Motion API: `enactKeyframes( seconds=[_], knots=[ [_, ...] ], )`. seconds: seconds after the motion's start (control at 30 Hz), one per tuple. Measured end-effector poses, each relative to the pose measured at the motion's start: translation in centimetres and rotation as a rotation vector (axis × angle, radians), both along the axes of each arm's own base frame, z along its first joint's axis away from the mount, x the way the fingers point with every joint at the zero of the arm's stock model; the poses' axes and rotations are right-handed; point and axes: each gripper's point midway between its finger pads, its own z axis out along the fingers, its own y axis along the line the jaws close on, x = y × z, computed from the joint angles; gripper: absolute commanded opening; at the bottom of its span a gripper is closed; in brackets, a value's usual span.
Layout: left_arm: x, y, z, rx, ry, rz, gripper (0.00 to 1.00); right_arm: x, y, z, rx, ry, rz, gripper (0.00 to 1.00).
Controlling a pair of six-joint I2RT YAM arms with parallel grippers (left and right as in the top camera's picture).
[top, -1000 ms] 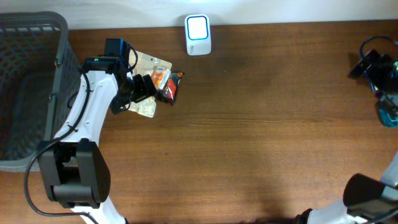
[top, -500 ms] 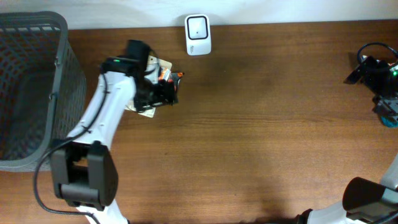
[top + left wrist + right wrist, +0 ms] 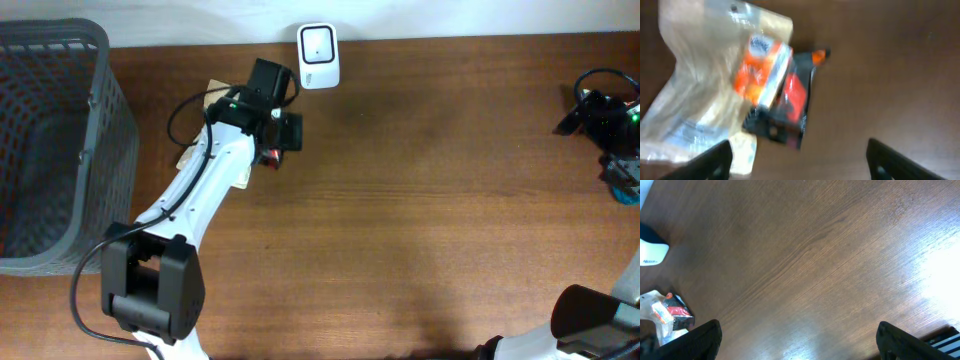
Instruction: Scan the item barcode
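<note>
The wooden table (image 3: 420,200) is viewed from overhead, with 12 o'clock taken as the top edge of that view. The grey mesh basket (image 3: 50,150) is found at 9 o'clock, unchanged from a second ago.

The left arm (image 3: 200,200) is now stretched from its base at 7 o'clock up toward 12 o'clock, whereas a second ago it was bent close beside the basket. The left gripper (image 3: 285,135) has thereby been brought near the scanner (image 3: 318,55), at that device's 7 o'clock. In the blurred left wrist view its fingers (image 3: 715,160) are seen spread wide, with the packets between and just beyond them.

The right arm (image 3: 605,120) is kept at 3 o'clock and has shifted only slightly. The right gripper (image 3: 800,340) is likewise spread wide, but over bare wood, and nothing is held.

The pile of packets (image 3: 765,90) is left lying on the table, ungripped, beneath the left fingers. It is made up of a clear bag (image 3: 700,90), an orange pack (image 3: 762,70) and a black-and-red packet (image 3: 790,105). From overhead it is now mostly covered by the arm, though it was largely exposed a second ago.

The scanner is set at 12 o'clock by the table's back edge. Its face glowed brightly a second ago and is now dimmer.
</note>
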Motion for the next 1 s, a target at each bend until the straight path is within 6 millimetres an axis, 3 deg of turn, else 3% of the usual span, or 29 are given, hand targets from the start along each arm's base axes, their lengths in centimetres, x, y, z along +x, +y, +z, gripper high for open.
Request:
enactKeyframes(
  seconds=[0.13, 0.2, 0.5, 0.67, 0.9, 1.0],
  knots=[
    [3.1, 0.3, 1.7, -0.031, -0.135, 0.027, 0.76, 0.0, 0.0, 0.0, -0.001, -0.002, 0.0, 0.98],
    [4.1, 0.6, 1.6, -0.023, -0.165, 0.045, 0.75, 0.0, 0.0, 0.0, -0.001, -0.002, 0.0, 0.98],
    [5.9, 1.3, -6.9, 0.1, -0.079, 0.027, 0.76, 0.0, 0.0, 0.0, -0.001, -0.001, 0.0, 0.98],
    [6.3, 2.1, -9.0, 0.139, -0.059, 0.012, 0.51, 0.0, 0.0, 0.0, -0.001, -0.002, 0.0, 0.98],
    [6.5, 5.2, -9.2, 0.146, -0.035, 0.057, 0.32, 0.0, 0.0, 0.0, -0.001, -0.001, 0.0, 0.99],
    [6.4, 5.4, -9.3, 0.137, -0.025, 0.054, 0.25, 0.0, 0.0, 0.0, -0.001, -0.001, 0.0, 0.98]
  ],
)
